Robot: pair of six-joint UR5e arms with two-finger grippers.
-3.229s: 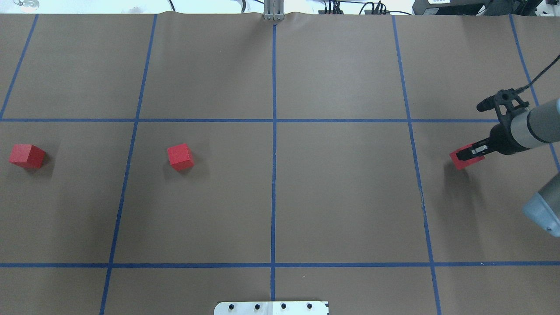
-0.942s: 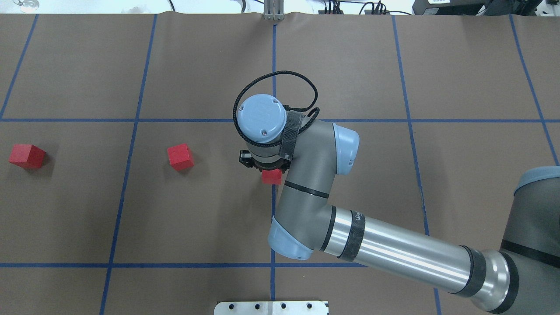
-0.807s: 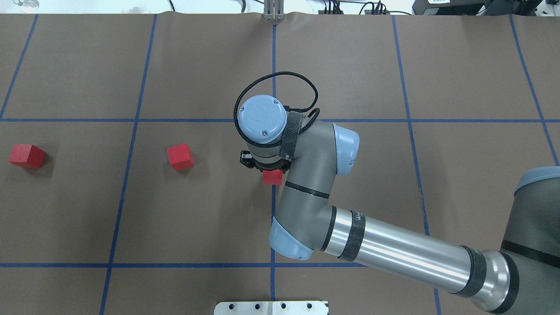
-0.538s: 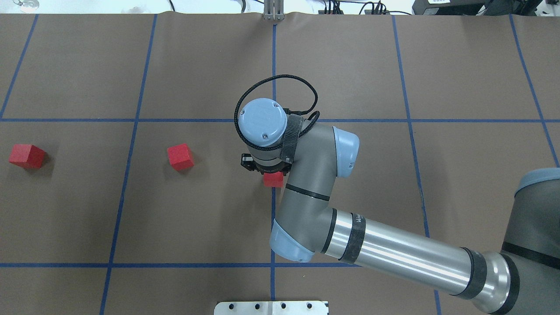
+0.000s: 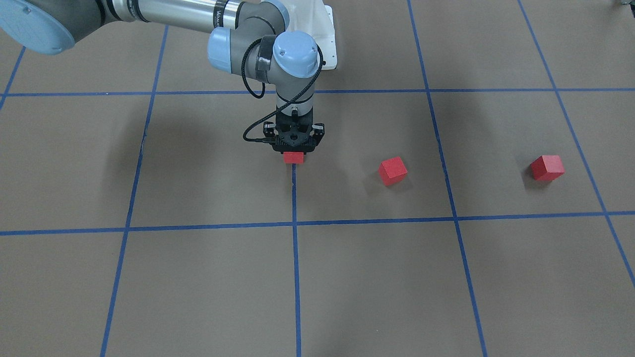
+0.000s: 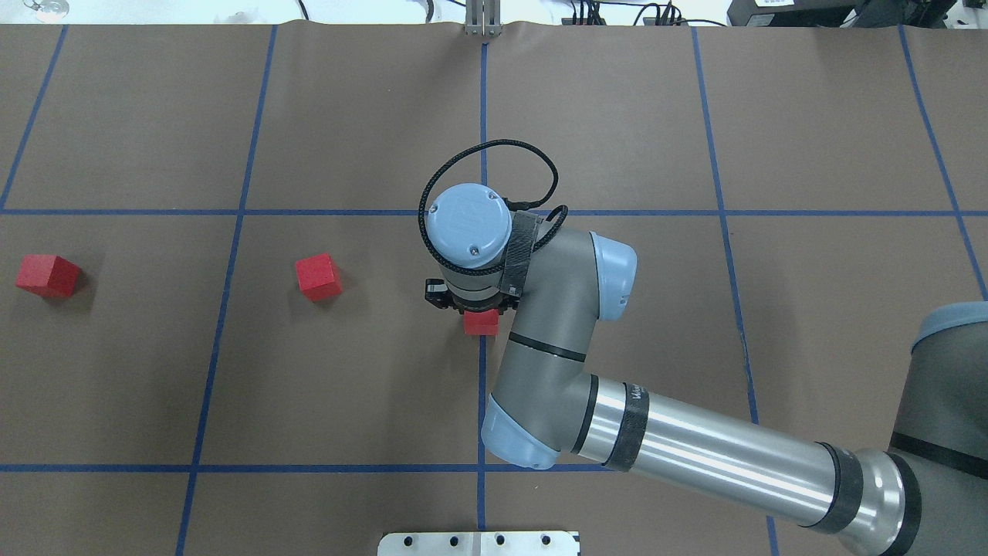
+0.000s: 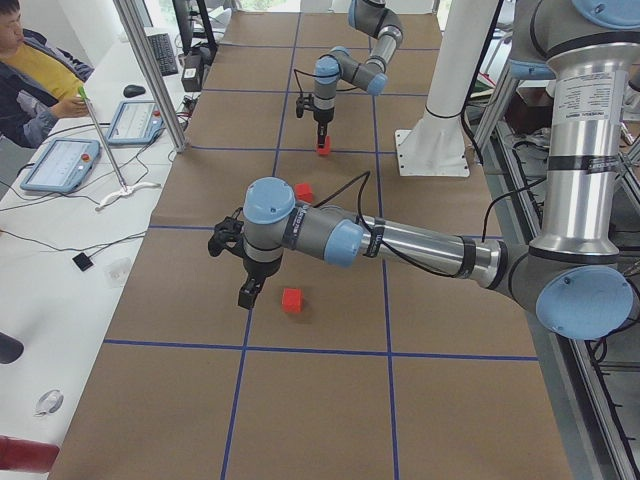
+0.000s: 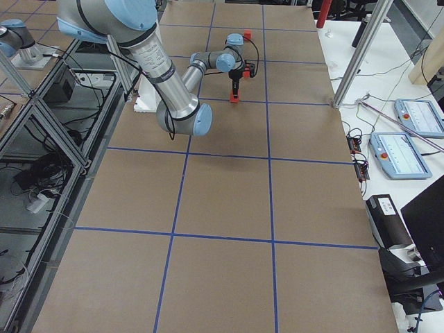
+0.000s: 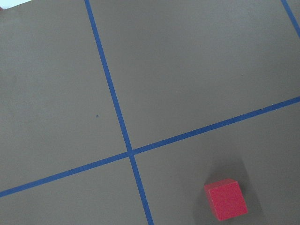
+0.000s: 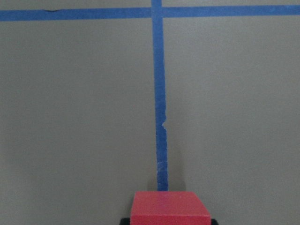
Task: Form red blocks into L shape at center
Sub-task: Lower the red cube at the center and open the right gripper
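Currently clamping first red block [image 5: 293, 158] in right gripper [image 5: 293, 154], over blue centre line [image 5: 293, 198]. Seeing second red block [image 5: 393, 171] well off to that gripper's left, third red block [image 5: 547, 167] farther out, near left gripper [image 7: 246, 298]. Can't tell left gripper's opening.

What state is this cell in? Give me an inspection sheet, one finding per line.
Surface: brown paper table cover with a blue tape grid, lying flat.
Job's things: three small red cubes, all apart, no L yet. The centre red cube is on the middle tape line; the middle red cube and outer red cube lie toward the robot's left.
Clutter: nothing seen.
Grippers: right gripper points straight down, shut on the centre red cube. Left gripper hangs near the outer red cube; its opening cannot be judged.
Cables: black braided cable loops over the right wrist, off the table.
Surroundings: seated operator in yellow; grey control tablets on side benches.
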